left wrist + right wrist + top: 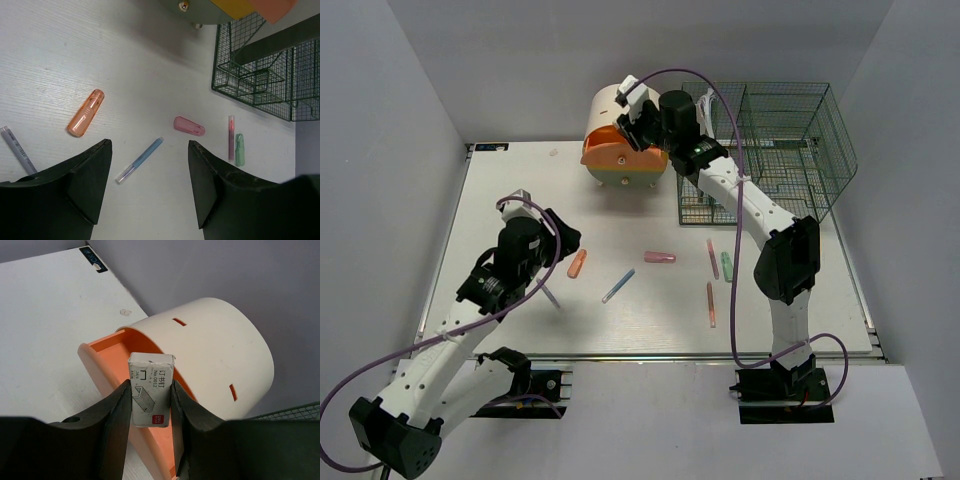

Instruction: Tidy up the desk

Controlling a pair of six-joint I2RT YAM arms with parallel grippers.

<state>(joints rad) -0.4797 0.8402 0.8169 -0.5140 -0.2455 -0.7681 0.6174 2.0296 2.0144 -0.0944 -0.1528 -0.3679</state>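
The white desk (520,200) carries scattered pens and caps. My right gripper (151,384) is shut on a small grey staple box (152,400), held upright above the open orange drawer (112,357) of the cream drawer box (215,345) at the back (605,115). My left gripper (150,145) hangs open and empty over the desk's left middle (565,240). Ahead of it lie an orange cap (86,113), a blue pen (139,160) and a pink cap (189,126).
A green wire mesh organizer (780,130) stands at the back right, beside the drawer box. In front of it lie a red pen (712,258), a green cap (727,265) and another red pen (710,304). A grey pen (17,149) lies at the left.
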